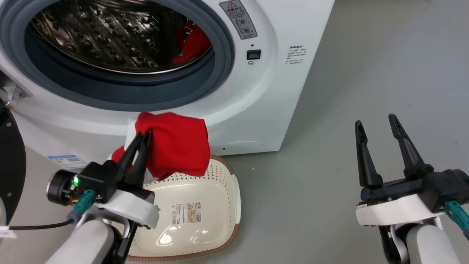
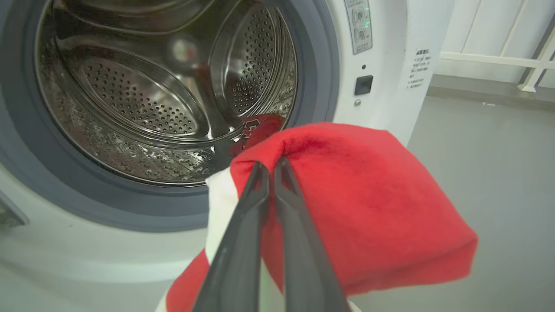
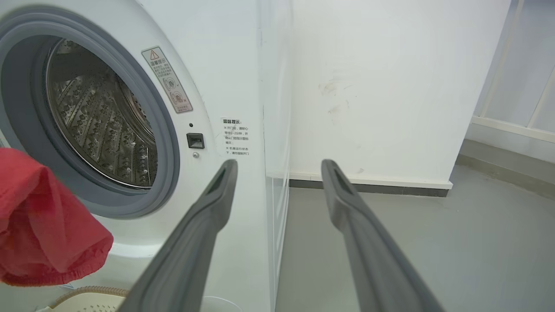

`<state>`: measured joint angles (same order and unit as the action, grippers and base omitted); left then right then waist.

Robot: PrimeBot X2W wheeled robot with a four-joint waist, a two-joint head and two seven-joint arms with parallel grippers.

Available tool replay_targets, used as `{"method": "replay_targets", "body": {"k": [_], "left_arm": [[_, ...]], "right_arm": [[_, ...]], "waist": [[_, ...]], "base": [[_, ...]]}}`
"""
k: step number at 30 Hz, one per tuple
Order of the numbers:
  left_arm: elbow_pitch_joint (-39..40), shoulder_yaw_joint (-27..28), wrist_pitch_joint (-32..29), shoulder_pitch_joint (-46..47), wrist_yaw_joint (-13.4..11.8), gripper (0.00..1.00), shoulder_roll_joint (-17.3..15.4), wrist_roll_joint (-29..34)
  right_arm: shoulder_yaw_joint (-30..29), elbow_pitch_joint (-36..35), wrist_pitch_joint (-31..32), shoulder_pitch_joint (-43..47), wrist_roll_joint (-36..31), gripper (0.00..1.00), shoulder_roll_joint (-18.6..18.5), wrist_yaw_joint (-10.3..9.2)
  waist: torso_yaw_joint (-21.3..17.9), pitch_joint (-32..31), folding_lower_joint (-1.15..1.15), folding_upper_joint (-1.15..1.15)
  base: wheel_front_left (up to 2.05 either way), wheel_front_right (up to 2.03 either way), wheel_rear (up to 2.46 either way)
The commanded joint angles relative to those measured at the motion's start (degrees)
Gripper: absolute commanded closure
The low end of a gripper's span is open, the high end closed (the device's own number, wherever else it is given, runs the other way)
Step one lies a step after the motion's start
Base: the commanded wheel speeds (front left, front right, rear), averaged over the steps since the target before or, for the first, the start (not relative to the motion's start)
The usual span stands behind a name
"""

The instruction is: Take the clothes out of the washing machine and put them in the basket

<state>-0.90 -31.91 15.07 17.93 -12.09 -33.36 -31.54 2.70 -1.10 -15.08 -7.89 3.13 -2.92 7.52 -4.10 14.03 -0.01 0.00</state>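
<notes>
My left gripper (image 1: 143, 135) (image 2: 272, 165) is shut on a red garment (image 1: 176, 145) (image 2: 368, 203) (image 3: 39, 229) with a white panel. The garment hangs in front of the washing machine (image 1: 256, 110) (image 2: 390, 34) (image 3: 225, 65), above the far rim of the cream basket (image 1: 220, 172) (image 3: 86, 299) on the floor. A second red garment (image 1: 190, 42) (image 2: 260, 128) lies inside the steel drum at its right side. At the lower right of the head view my right gripper (image 1: 375, 124) (image 3: 279, 167) stands open and holds nothing.
The machine's black-framed door (image 1: 11, 161) hangs open at the far left. A white wall (image 3: 390, 86) and a pale railing (image 2: 498, 58) stand to the machine's right, with grey floor (image 1: 348, 91) in front.
</notes>
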Motion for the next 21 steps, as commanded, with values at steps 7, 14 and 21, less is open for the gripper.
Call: {"method": "replay_targets", "body": {"k": [7, 14, 21], "left_arm": [[-11.8, -1.2, 0.1, 0.9, 4.8, 1.00, 3.7, -0.7], [-26.4, -0.1, 0.2, 6.5, 9.7, 1.00, 7.6, 1.4], [-41.3, 1.3, 0.2, 13.6, 13.6, 1.00, 11.0, 2.9]], "right_arm": [[-0.6, -1.1, -0.1, -0.8, -1.0, 0.00, 0.1, -0.06], [-1.5, -2.9, -0.1, -2.9, -1.8, 0.00, 0.1, -0.06], [-2.5, -4.6, -0.1, -4.5, -1.9, 0.00, 0.1, -0.06]], "waist": [[-0.8, 5.0, 0.01, 0.00], [-2.3, 12.5, 0.01, 0.00], [-4.1, 19.7, 0.01, 0.00]], "base": [[0.00, 0.00, 0.00], [0.00, 0.00, 0.00], [0.00, 0.00, 0.00]]}}
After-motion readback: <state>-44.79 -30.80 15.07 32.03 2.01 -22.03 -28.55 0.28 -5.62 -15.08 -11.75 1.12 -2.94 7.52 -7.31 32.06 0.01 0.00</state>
